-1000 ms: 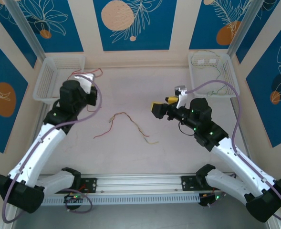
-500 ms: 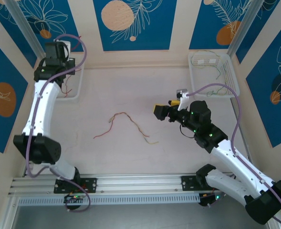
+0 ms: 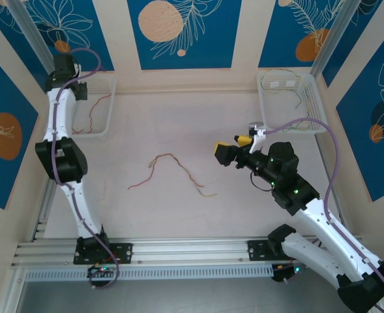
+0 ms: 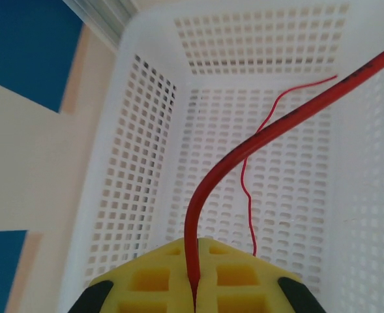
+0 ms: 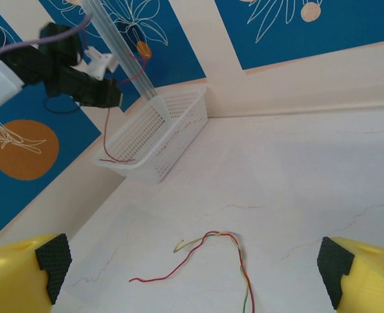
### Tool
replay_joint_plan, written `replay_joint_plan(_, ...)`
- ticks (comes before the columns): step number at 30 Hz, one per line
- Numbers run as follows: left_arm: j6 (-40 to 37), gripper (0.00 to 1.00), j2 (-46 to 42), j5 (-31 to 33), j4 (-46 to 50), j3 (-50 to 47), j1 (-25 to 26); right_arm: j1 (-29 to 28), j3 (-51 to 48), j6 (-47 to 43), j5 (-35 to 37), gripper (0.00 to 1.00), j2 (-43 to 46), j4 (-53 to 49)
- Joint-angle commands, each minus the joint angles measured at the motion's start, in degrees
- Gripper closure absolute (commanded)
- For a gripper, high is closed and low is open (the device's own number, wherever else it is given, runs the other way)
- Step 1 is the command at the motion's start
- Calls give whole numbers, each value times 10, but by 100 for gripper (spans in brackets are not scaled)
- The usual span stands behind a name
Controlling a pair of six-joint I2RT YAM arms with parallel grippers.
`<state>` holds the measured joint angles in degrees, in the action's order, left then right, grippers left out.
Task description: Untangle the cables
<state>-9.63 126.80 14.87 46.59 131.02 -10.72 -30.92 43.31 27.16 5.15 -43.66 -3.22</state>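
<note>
A red cable and a pale yellow-green cable lie twisted together point(image 3: 172, 168) mid-table, also seen in the right wrist view point(image 5: 208, 251). My left gripper point(image 3: 79, 89) hangs over the left basket point(image 3: 107, 130), shut on a separate red cable point(image 4: 257, 140) pinched between its yellow fingers point(image 4: 146, 280). That cable's thin far end trails down inside the basket point(image 4: 139, 163). My right gripper point(image 3: 234, 147) hovers right of the twisted pair, wide open, with nothing between its fingers point(image 5: 22, 267).
The white basket at back right point(image 3: 265, 107) holds thin yellow-green wires point(image 3: 297, 98). In the right wrist view the left basket point(image 5: 159, 130) stands against the wall below the left gripper point(image 5: 103, 96). Walls ring the table.
The left arm swung back and down from over the table's left to over the back-left basket, carrying the red cable. The right gripper drew back slightly to the right, still open.
</note>
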Motion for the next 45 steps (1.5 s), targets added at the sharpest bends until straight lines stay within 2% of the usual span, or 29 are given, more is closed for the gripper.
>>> replay_joint_plan(1,-16,100,31,-1,3,39,-9,1,-7,-11,-3,0,11,-7)
replay_joint_plan(8,-10,98,84,19,-7,61,-13,1,-6,-13,-3,0,18,-15)
replay_joint_plan(14,15,86,111,71,18,97,-18,2,-6,-15,-2,0,23,-21)
replay_joint_plan(18,36,84,124,99,33,120,-28,2,-4,-22,-2,0,29,-24)
replay_joint_plan(20,34,67,127,90,29,121,-30,1,-6,-22,0,0,32,-24)
replay_joint_plan(22,33,67,132,99,33,126,-31,2,-6,-21,-3,0,34,-24)
replay_joint_plan(25,52,49,119,124,46,138,-29,2,-3,-23,-5,0,34,-29)
replay_joint_plan(28,69,35,73,90,52,138,-25,1,0,-25,-3,0,31,-32)
replay_joint_plan(32,104,32,-28,2,67,131,-3,1,-6,-20,-1,0,10,-22)
replay_joint_plan(35,147,32,-132,-39,63,57,39,1,1,-10,-22,1,-47,-21)
replay_joint_plan(37,167,32,-222,-53,19,-67,86,-1,12,-4,-39,0,-92,-17)
replay_joint_plan(41,172,31,-397,-75,-103,-350,221,-5,34,-6,-42,0,-155,-26)
replay_joint_plan(45,202,31,-480,-99,-136,-524,312,0,84,-38,-42,2,-216,-93)
